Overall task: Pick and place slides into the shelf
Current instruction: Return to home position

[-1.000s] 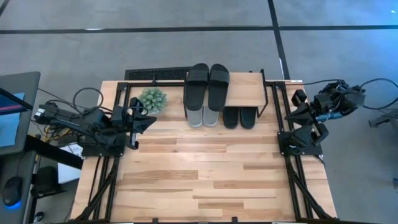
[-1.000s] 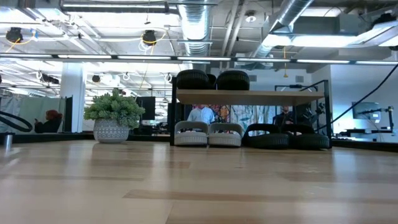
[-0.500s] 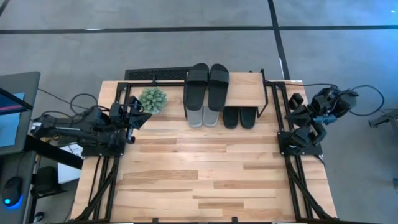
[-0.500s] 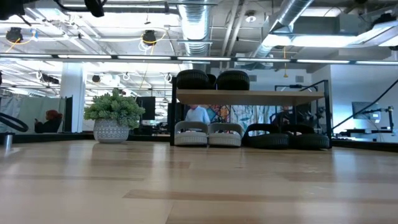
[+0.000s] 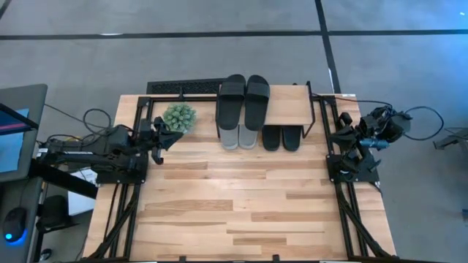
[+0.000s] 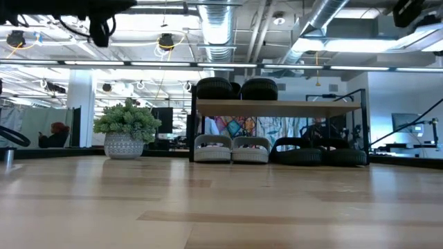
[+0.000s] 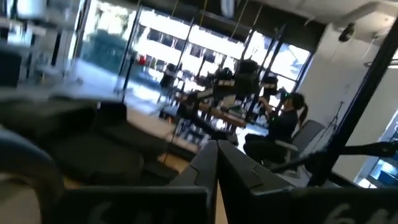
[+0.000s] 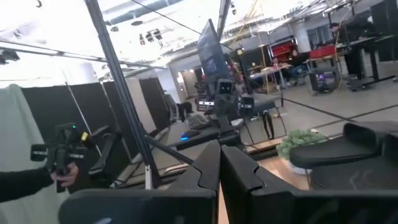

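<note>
High view: the shelf sits at the 12 o'clock edge of the tabletop. A black pair lies on the 9 o'clock half of its top board. Of the grey pair and the second black pair, only the ends poke out from under the board toward 6 o'clock. A potted plant stands just beside the shelf at its 9 o'clock.

Low view shows what the board hides from above. The grey pair and second black pair stand side by side on the tabletop between the shelf's black legs, grey at 9 o'clock, black at 3 o'clock.

The left gripper is at the tabletop's 9 o'clock edge, near the plant. The right gripper is at the 3 o'clock edge. From above I cannot read the finger gap. In each wrist view the two fingers are pressed together tip to tip with nothing between them.

Surface: pale wooden planks on a black frame, over a grey floor.

Room, low view: exposed ducts and strip lights. Left wrist view: a seated person among desks.
</note>
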Available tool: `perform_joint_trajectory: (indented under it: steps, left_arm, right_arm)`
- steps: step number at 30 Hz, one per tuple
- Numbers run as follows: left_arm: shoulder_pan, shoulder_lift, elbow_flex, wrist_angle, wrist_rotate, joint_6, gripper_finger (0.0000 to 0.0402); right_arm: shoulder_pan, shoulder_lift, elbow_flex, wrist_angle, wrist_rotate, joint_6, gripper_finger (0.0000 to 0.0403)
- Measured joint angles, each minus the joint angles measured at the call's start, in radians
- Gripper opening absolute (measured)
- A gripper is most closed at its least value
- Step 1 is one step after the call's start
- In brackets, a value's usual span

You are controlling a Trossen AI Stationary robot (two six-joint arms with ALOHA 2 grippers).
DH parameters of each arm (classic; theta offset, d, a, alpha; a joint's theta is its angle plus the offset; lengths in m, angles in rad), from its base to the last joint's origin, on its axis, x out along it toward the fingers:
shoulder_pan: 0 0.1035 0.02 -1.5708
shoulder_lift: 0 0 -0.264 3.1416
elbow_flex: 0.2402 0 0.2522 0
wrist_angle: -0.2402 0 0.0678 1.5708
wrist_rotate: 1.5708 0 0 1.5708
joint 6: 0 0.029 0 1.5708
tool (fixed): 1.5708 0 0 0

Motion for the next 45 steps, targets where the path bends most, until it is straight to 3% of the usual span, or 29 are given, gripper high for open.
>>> perform_joint_trajectory:
  steps: [3,9,12,18,22,25,30,38,40,45]
  left_arm:
    - [0.000,0.000,0.000,-0.065,-0.005,-0.061,0.0000]
    - [0.000,-0.002,0.000,-0.258,0.003,-0.025,0.0000]
    - [-0.001,-0.004,0.000,-0.271,0.053,-0.019,0.0000]
    - [-0.002,-0.005,0.000,-0.136,0.276,0.219,0.0000]
    - [-0.002,-0.004,0.000,-0.052,0.350,0.308,0.0000]
    - [-0.002,-0.004,0.000,-0.038,0.361,0.330,0.0000]
    - [-0.002,-0.004,0.000,-0.019,0.317,0.301,0.0000]
    - [-0.002,-0.004,0.000,0.001,0.338,0.267,0.0000]
    - [-0.001,-0.004,0.000,0.000,0.385,0.297,0.0000]
    - [-0.002,-0.004,0.000,0.000,0.532,0.371,0.0000]
  right_arm:
    - [0.000,-0.002,0.002,-0.024,0.007,0.000,0.0000]
    - [-0.002,-0.002,0.002,-0.084,-0.018,0.040,0.0000]
    - [-0.002,-0.002,0.002,-0.111,-0.023,0.012,0.0000]
    - [-0.001,-0.002,-0.003,-0.123,-0.028,0.016,0.0000]
    - [0.000,-0.002,-0.029,-0.114,-0.100,0.060,0.0000]
    - [0.000,-0.001,-0.046,-0.101,-0.140,0.093,0.0000]
    - [0.000,0.029,-0.097,-0.032,-0.127,0.016,0.0000]
    - [0.000,0.043,-0.102,0.014,-0.081,0.073,0.0000]
    - [0.000,0.038,-0.101,0.022,-0.119,0.046,0.0000]
    - [0.000,0.024,-0.101,0.013,-0.335,-0.046,0.0000]
